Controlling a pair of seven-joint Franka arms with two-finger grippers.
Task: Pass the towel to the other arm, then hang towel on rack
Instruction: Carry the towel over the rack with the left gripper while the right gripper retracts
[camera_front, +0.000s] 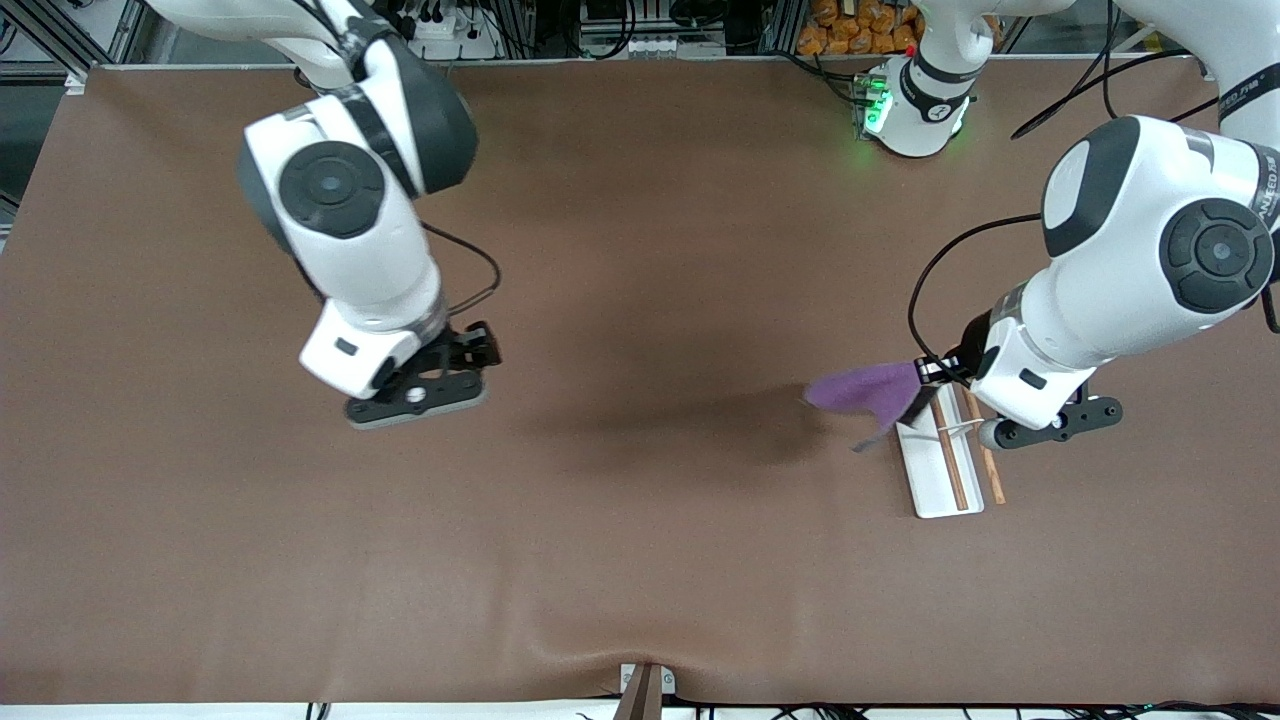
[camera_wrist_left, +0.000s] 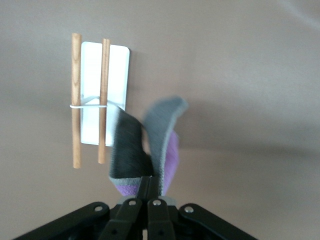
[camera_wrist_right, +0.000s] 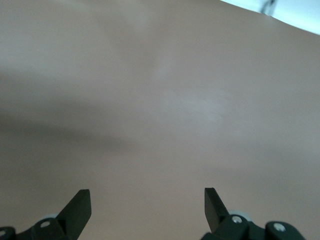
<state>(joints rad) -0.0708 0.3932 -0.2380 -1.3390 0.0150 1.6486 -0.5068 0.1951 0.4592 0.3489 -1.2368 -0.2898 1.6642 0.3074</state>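
Left gripper (camera_wrist_left: 145, 192): up over the rack's end, clamped on one edge of the towel; its fingertips are buried in the cloth.
Towel (camera_front: 860, 392): purple, in the air, flaring off the gripper above the counter (camera_front: 640, 560) and partly across the rack.
Rack (camera_front: 945, 470): white base with two wooden rods, toward the left arm's end; one end is covered by arm and towel.
Right gripper (camera_wrist_right: 147, 205): moving over bare counter, jaws spread wide, holding nothing.

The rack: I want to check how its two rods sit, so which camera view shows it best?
The left wrist view: the rack shows whole, both rods and the white base, the towel hanging beside it. In the front view the left arm and towel cover part of the rack. The right wrist view shows none of it.
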